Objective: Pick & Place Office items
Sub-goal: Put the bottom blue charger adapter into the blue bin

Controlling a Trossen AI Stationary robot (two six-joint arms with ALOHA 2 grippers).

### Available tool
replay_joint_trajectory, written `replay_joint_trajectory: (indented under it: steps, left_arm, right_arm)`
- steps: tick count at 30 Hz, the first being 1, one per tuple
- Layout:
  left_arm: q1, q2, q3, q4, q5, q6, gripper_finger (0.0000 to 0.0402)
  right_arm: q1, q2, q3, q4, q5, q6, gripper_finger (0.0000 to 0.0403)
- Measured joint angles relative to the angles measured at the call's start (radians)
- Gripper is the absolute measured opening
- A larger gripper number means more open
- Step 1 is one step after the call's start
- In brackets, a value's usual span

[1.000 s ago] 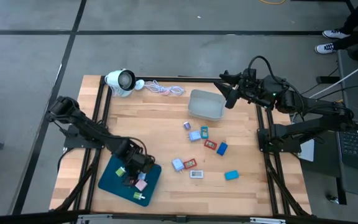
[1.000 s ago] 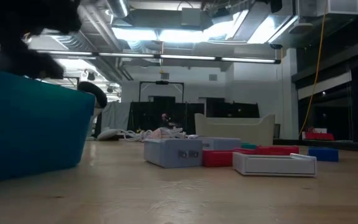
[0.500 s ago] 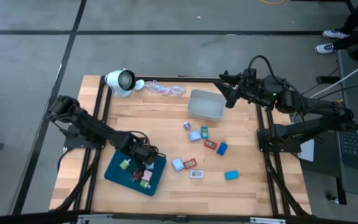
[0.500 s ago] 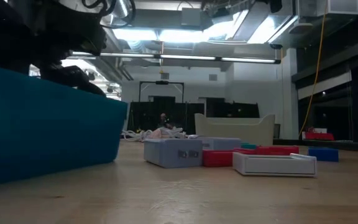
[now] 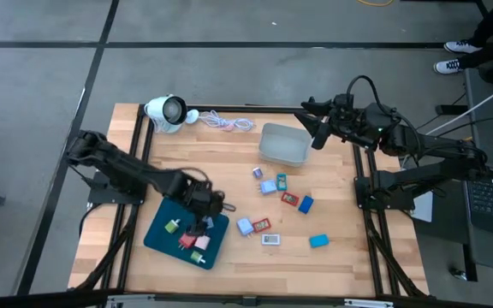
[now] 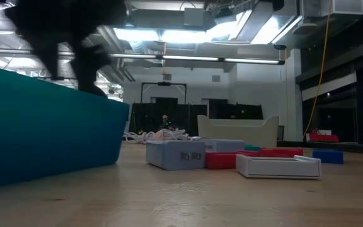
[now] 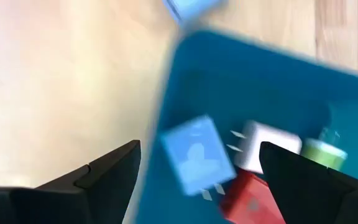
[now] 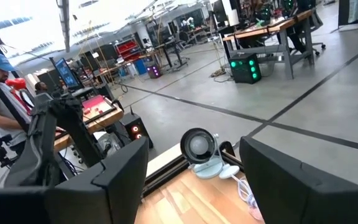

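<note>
The dark teal tray lies flat at the table's near left, and its wall fills the left of the low view. It holds a green piece, a red piece and a pink one. The left wrist view shows a light blue piece, a white one, a red one and a green one lying in it. My left gripper hovers open over the tray's far right edge. Several more pieces lie on the table's middle. My right gripper waits open at the far right.
A grey bin stands at the far middle, beside my right gripper. A white round device and its coiled cord lie at the far left. There is bare wood along the near edge and to the right of the pieces.
My left gripper has moved from over the tray's middle toward the table's right and far edge, staying above the tray's edge. The tray has slid a little to the right.
</note>
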Motion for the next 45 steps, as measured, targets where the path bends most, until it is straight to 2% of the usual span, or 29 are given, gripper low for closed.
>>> replay_joint_trajectory:
  steps: [6,10,13,17,23,27,31,34,38,45]
  left_arm:
    - [0.125,0.002,0.214,-0.006,-0.029,0.146,0.0317]
    - [0.212,0.049,0.335,-0.009,-0.043,0.326,0.0317]
    - [0.258,0.119,0.402,-0.014,-0.008,0.486,0.0316]
    - [0.296,0.249,0.473,-0.032,0.124,0.644,0.0305]
    - [0.251,0.466,0.611,-0.153,0.124,0.898,0.0281]
    - [0.205,0.580,0.715,-0.240,0.124,0.946,0.0280]
    - [0.170,0.632,0.759,-0.232,0.136,0.940,0.0287]
    - [0.153,0.647,0.761,-0.238,0.147,0.935,0.0294]
    - [0.152,0.650,0.761,-0.256,0.214,0.877,0.0302]
    - [0.153,0.650,0.757,-0.255,0.208,0.885,0.0316]
  right_arm:
    - [0.000,0.000,0.000,0.002,0.000,0.004,0.0257]
    - [0.000,0.000,0.000,-0.001,0.000,0.008,0.0257]
    - [0.000,0.000,0.000,-0.001,0.000,0.007,0.0257]
    - [0.000,0.000,0.000,-0.002,-0.021,0.004,0.0257]
    - [0.000,0.000,0.000,-0.019,-0.027,0.003,0.0257]
    - [0.000,0.000,0.000,-0.021,-0.027,0.003,0.0257]
    - [0.000,0.000,0.000,-0.028,-0.026,0.003,0.0257]
    - [0.000,0.000,0.000,-0.029,-0.031,0.003,0.0257]
    - [0.000,0.000,0.000,-0.032,-0.051,0.011,0.0257]
    - [0.000,0.000,0.000,-0.044,-0.053,0.018,0.0257]
